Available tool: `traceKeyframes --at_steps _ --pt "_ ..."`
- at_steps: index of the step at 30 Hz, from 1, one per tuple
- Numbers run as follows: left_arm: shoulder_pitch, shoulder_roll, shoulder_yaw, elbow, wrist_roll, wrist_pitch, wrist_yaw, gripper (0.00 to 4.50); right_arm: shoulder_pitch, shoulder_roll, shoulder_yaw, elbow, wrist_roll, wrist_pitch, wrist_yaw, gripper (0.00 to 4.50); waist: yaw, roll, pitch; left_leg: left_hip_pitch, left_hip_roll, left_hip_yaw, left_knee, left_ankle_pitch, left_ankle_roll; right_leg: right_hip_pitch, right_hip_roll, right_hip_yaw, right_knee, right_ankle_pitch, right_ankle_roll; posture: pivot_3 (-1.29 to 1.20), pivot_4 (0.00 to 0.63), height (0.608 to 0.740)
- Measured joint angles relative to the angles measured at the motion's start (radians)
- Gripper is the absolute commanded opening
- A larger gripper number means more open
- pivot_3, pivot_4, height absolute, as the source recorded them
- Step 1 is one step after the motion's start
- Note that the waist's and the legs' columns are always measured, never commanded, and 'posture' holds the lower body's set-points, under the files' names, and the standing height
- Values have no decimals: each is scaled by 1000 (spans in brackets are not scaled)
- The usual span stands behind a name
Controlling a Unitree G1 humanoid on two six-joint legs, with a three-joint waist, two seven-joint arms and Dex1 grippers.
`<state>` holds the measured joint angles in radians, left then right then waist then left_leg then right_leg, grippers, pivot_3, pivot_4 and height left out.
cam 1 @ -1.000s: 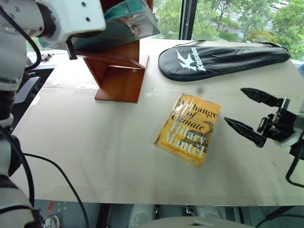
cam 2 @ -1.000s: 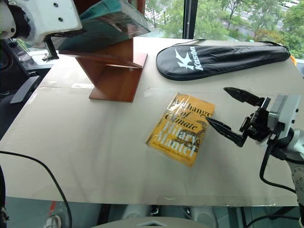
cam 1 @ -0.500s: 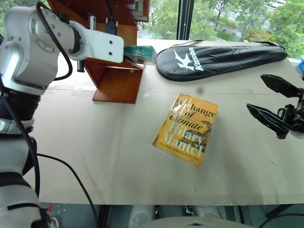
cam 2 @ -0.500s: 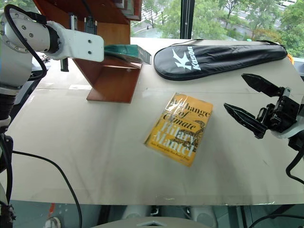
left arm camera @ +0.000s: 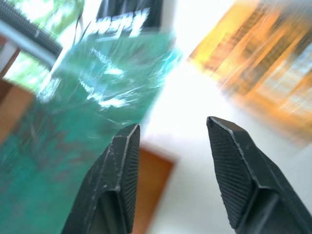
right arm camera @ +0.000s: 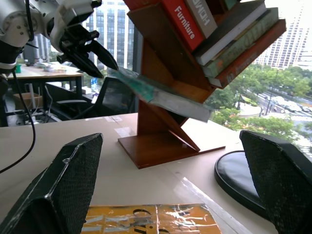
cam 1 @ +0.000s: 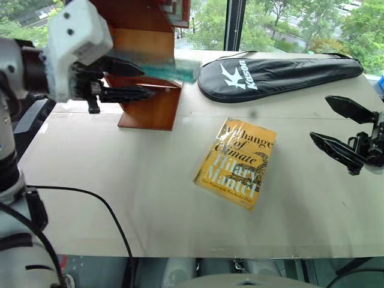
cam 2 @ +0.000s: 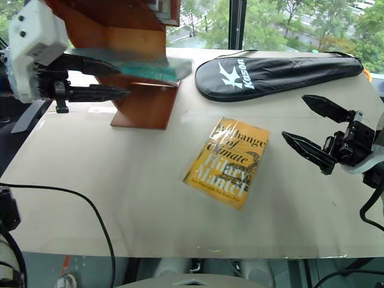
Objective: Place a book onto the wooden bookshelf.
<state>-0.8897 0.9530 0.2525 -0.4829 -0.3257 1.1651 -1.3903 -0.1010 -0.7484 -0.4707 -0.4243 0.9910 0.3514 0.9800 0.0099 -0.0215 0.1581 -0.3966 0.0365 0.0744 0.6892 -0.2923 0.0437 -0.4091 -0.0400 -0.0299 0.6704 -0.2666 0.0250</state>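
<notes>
The right wrist view shows upper-shelf books; the book now rests on the wooden bookshelf, the left gripper withdrawn with jaws released, the right gripper spread empty.

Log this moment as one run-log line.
left gripper: open, beside book | book: lying on wooden bookshelf | right gripper: open, empty | yellow book: flat on table

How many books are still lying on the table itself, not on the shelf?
1: the yellow book lies flat mid-table, in front of the black racket bag. The teal book sits on the wooden bookshelf, which may hide others behind it.
</notes>
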Motion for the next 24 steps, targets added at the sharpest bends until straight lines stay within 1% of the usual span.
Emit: traceKeyframes --at_steps 1,2,4,6,7,10,11,13,17,21,24 --pt "53 -75 13 -77 -52 55 48 2254 -9 -2 1 12 -1 5 8 4500 4 0 0 1 0 0 0 0 0 0 0 0 1 0 0 0 150 740" --pt "81 -94 9 -102 -68 71 69 2254 -11 -2 2 13 -1 8 12 4500 5 0 0 1 -1 0 1 0 0 0 -1 0 3 0 0 0 150 740" --pt "188 -125 4 -184 -90 80 139 2254 -2 -11 -1 13 0 14 24 4500 3 -1 0 2 -1 -1 1 0 0 0 0 1 5 0 0 0 150 740" --pt "273 -188 5 -243 -100 50 204 2254 23 -18 -14 12 2 19 33 4500 4 0 0 4 0 -1 1 0 0 0 -1 2 7 0 0 0 150 740" --pt "329 -249 -1 -264 -99 -5 256 2254 37 -19 -19 11 3 22 36 4500 4 0 0 4 0 -1 1 0 0 0 -3 3 7 0 -1 0 150 740" --pt "466 -349 -19 -248 -100 -108 369 2254 101 -21 -31 -2 -9 24 40 4500 4 0 -1 4 0 -1 1 0 0 0 -5 2 8 1 -1 0 150 740" --pt "484 -354 -19 -234 -98 -125 387 2254 115 -21 -39 -4 -18 23 40 4500 4 0 -1 4 0 -1 1 0 0 0 -5 2 8 1 -1 0 150 740" --pt "591 -329 -7 -196 -83 -224 395 2254 192 -36 -68 -32 -70 12 40 4500 3 2 -2 6 -1 0 -1 0 0 1 -5 4 8 1 -2 0 150 740" --pt "847 -272 76 -42 -70 -396 342 2254 443 -44 -161 -44 -201 -7 69 4500 4 2 -3 6 0 0 -3 0 0 0 -5 3 5 1 -2 0 150 740" --pt "997 -232 155 66 -71 -513 298 2254 627 -34 -248 -11 -323 -69 120 4500 5 2 -4 8 -1 0 -2 -2 3 2 -6 2 3 1 -2 0 150 740" --pt "1038 -232 171 102 -81 -553 295 2254 675 -20 -268 14 -374 -107 135 4500 5 1 -4 15 0 0 -3 -3 5 11 -7 2 1 -1 -5 0 150 740"
